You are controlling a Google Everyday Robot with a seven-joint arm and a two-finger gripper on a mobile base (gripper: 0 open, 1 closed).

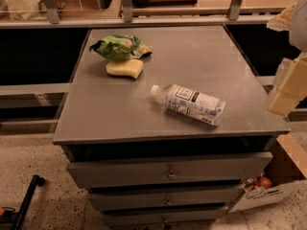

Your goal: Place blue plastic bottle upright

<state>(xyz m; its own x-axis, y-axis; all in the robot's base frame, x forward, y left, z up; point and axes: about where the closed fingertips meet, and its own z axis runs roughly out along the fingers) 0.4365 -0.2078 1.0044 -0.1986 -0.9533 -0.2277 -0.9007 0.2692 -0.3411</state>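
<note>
Looks dim and amber-tinted overall. Brightens along the far shelving (158, 14) and across the counter (120, 109) top, with a dull sheen toward its far right. Drops to deep black either side and under the overhang above the drawers (144, 172). Casts a short, soft shadow beneath the blue plastic bottle (189, 103). Leaves the hand (288, 87) at the right edge pale and out of focus.

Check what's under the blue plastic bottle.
The blue plastic bottle lies sideways on the grey table; its contact patch is hidden. The gripper hangs beyond the right edge.
</note>
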